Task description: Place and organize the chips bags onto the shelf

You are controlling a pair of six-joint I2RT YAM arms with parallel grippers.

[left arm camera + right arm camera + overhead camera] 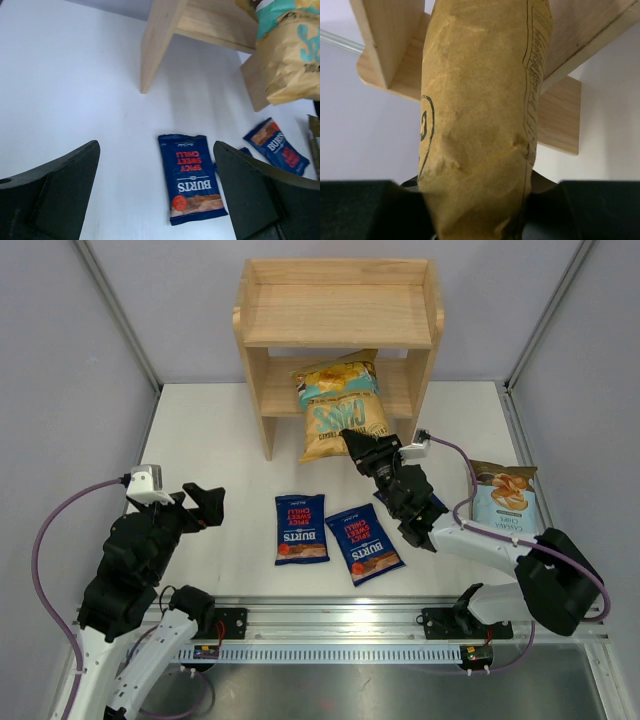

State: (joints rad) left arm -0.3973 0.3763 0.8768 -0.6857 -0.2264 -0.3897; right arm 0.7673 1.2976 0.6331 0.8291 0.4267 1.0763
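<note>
Jaws wide apart and empty on the left gripper (pixel 208 508), clenched around the lower end of the tan-and-teal bag (pixel 340 405) on the right gripper (pixel 353 440). Nearest the bases, flat on the table (pixel 210 430): one Burts bag (pixel 301 528) lying square, a second Burts bag (pixel 364 543) just to its right and skewed, and what looks like a third, mostly hidden under the right arm, only a dark blue corner showing. Off to the right, near the table edge, the pale blue bag (pixel 505 495), also flat. Further back, the tan-and-teal bag slanted, its top tucked into the lower tier of the shelf (pixel 340 315), its bottom out ahead of the front edge. No bag on the upper tier. By the look of it, midway through seating the first of five. Next, probably: push deeper and more upright until the base sits fully on the lower board, then let go gently to avoid a forward tip. After that, likely a low edge pinch on the nearest Burts bag with the free left gripper.
</note>
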